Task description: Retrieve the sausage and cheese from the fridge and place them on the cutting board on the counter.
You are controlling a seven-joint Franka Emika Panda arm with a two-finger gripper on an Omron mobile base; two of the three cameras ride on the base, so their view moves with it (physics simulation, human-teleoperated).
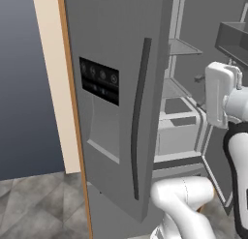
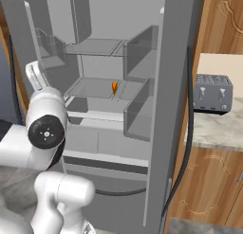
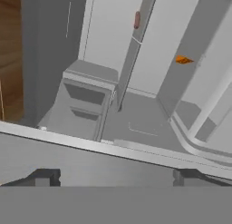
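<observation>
The cheese point(image 3: 183, 60) and the sausage point(image 3: 137, 20) are seen on fridge point(image 2: 102, 110) shelves, well apart from the gripper point(image 3: 116, 177), whose jaws are spread with nothing grasped. A toaster point(image 2: 213, 93) is set on the counter point(image 2: 213, 129).

Grey marbled floor tiles point(image 1: 34, 209) below a blue-grey wall point(image 1: 22, 83), edged by a cream panel point(image 1: 55, 83) with an orange-brown trim. On the right, brown wooden cabinets point(image 2: 211, 185), carved upper cabinet doors point(image 2: 223, 22), a grey toaster point(image 2: 212, 93) against a cream wall point(image 2: 223, 65).

1 fridge point(image 2: 95, 148), 1 cheese point(image 2: 114, 87), 1 sausage point(image 3: 137, 20), 1 toaster point(image 2: 212, 93)
</observation>
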